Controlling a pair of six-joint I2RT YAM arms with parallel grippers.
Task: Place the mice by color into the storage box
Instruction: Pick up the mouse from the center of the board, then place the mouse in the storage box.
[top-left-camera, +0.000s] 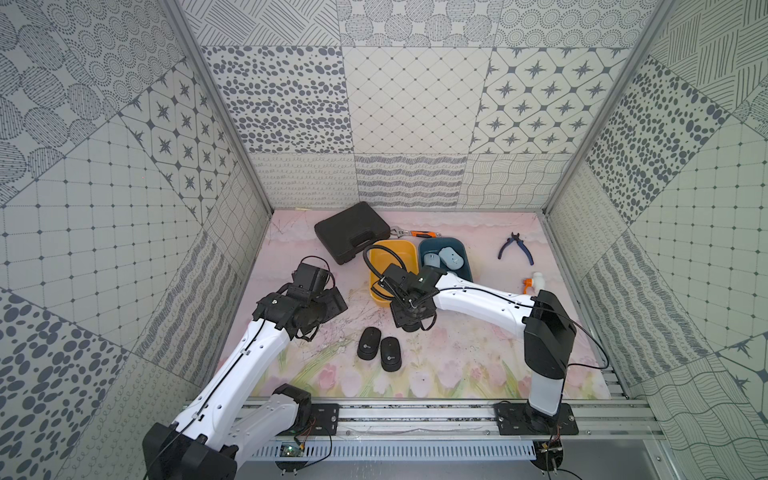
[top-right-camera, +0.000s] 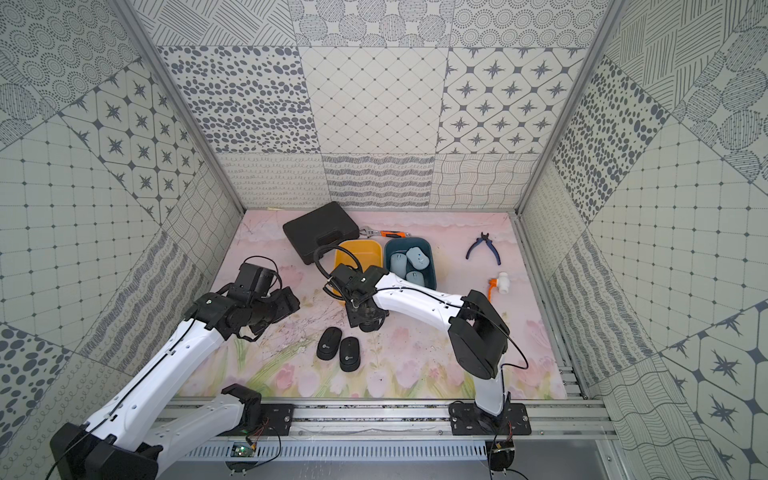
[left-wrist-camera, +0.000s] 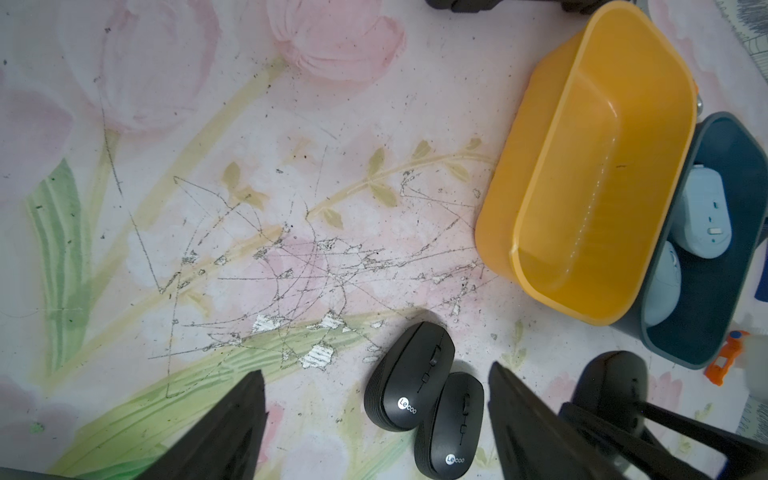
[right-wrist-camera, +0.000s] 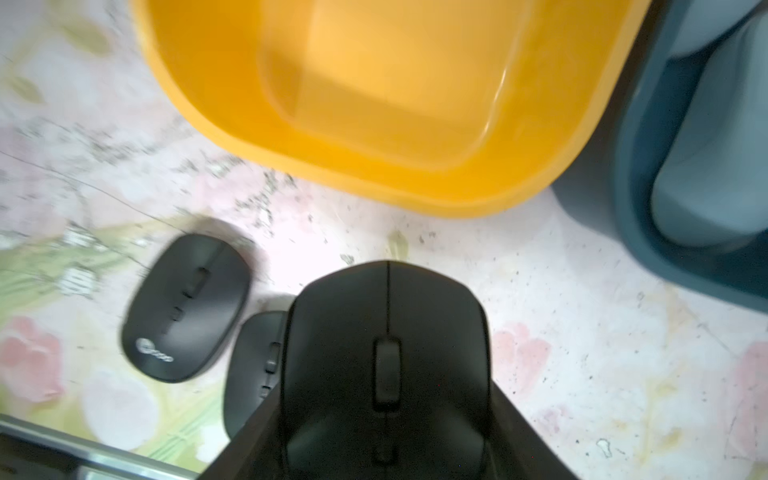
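1. The right gripper (right-wrist-camera: 386, 415) clamps a small black oval computer mouse (right-wrist-camera: 386, 332) between its two dark fingers. The scroll wheel faces up and the nose points away from the wrist.
2. Just ahead of that gripper's fingertips stands an open yellow plastic bin (right-wrist-camera: 374, 104), its bare floor showing. The held mouse sits short of the bin's near rim and is not yet over it.
3. A dark teal plastic bin (top-right-camera: 433, 270) stands against the yellow bin, on the side away from the left arm. It holds three pale blue mice (top-right-camera: 398, 262), one of them partly under the right arm.
4. Two loose black mice (top-left-camera: 369, 343) with round white logos lie touching, side by side, on the pink floral mat (top-left-camera: 457, 353). They are just beside the right gripper, on its side toward the left arm.
5. The left gripper (left-wrist-camera: 376, 370) hangs over the mat with its fingers spread wide and nothing between them. The loose pair lies just past its fingertips.
6. Beyond the bins, well away from both grippers, lie a black plastic carrying case (top-left-camera: 351, 230) and an orange-handled wrench (top-left-camera: 415, 233). Blue-handled pliers (top-left-camera: 515, 247) and a white fitting with an orange lever (top-left-camera: 534, 281) lie off to the side, beyond the right arm.
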